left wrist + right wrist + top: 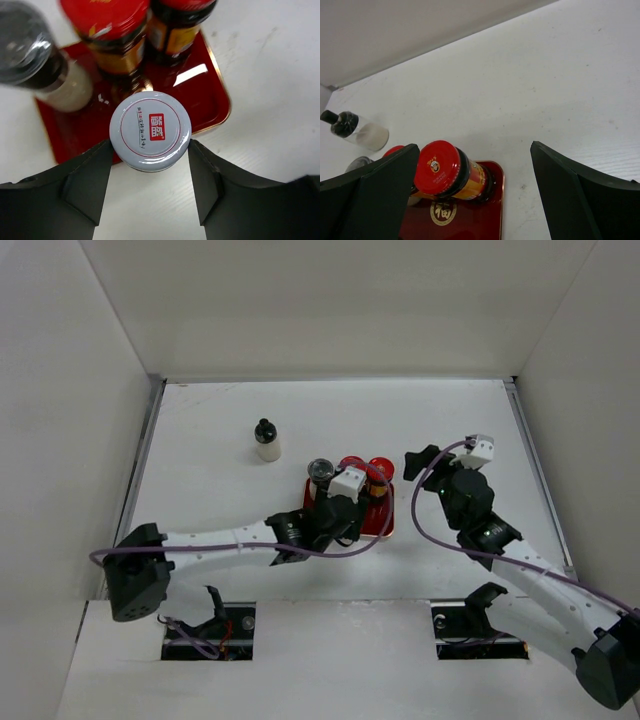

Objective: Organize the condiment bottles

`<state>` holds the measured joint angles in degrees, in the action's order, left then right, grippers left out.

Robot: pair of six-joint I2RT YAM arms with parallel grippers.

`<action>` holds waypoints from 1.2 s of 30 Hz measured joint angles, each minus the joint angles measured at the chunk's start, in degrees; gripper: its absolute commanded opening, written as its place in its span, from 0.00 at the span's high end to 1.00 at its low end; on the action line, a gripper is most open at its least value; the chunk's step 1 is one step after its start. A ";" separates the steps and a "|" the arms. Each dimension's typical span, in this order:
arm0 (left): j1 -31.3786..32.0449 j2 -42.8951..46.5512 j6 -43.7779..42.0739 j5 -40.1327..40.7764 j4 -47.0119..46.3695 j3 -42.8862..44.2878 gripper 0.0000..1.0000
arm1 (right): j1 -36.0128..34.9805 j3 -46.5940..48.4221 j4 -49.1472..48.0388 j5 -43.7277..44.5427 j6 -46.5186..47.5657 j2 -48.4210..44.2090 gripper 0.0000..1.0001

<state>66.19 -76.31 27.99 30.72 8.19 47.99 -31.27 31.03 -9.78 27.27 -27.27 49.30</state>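
Left wrist: left gripper (150,146) clamped on white-cap bottle (150,127); right gripper (474,147) jaws wide apart, empty.

The right gripper (474,146) fills the lower corners, its two dark jaws spread wide at 8 and 4 o'clock with a red-capped bottle and open white desk (560,90) in view between them. Near 7 o'clock, the red-capped amber bottle (442,169) with a yellow label stands on a glossy red tray (487,220), just beside the left jaw. A round gold emblem (443,212) sits on the tray below the bottle. A second red cap (394,150) and a grey cap (359,163) peek out behind the left jaw. At 9 o'clock, well apart, stands a black-capped pale bottle (357,132). A pale wall (395,30) runs across the top.
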 measured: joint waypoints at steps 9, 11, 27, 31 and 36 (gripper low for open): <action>0.70 -13.84 -4.15 -1.66 -14.84 7.78 0.67 | 1.95 -0.31 0.04 0.04 -0.55 -0.94 0.00; 0.68 -15.91 -4.72 -1.62 -17.22 7.80 0.67 | 2.49 -0.83 0.04 0.13 -0.83 -1.70 0.00; 2.67 -19.71 -7.28 4.90 -29.27 2.45 0.25 | 3.15 -2.05 0.31 0.20 -2.49 -2.27 0.00; 3.26 -15.76 -8.07 6.86 -28.85 0.68 0.22 | 3.15 -2.05 0.33 0.22 -2.60 -2.27 0.00; 4.09 -6.10 -9.92 8.66 -28.06 -1.29 0.22 | 3.15 -2.08 0.33 0.20 -2.64 -1.79 0.05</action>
<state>70.28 -82.41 18.06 39.38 -19.88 46.70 -28.12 28.95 -9.45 27.46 -29.91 47.51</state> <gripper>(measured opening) 0.782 0.992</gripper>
